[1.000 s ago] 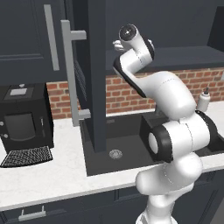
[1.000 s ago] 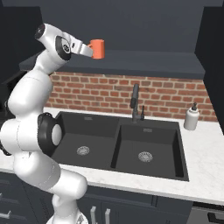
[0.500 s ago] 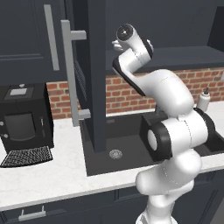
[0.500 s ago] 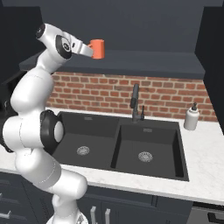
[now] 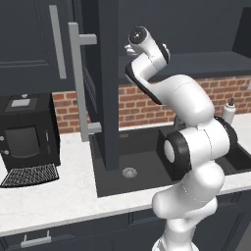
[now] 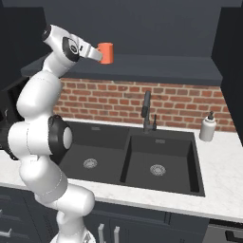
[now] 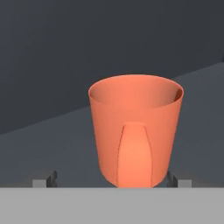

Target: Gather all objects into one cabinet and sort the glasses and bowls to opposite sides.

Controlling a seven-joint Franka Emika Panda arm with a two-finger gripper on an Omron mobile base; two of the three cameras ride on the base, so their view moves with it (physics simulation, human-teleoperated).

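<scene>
Pincer (image 7: 112, 181) spread wide around upright orange mug (image 7: 135, 131) up high, handle facing hand view, tips mostly cut off; mug hidden from left base view.

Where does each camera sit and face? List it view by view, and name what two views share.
Left base view: behind the arm's left, facing the open dark cabinet door and black sink; white arm at right.
Right base view: behind its right, facing the sink; arm at left, bright orange handled mug at the pincer.
Hand view: along the open pincer at the mug.
Both base views share the sink.
</scene>
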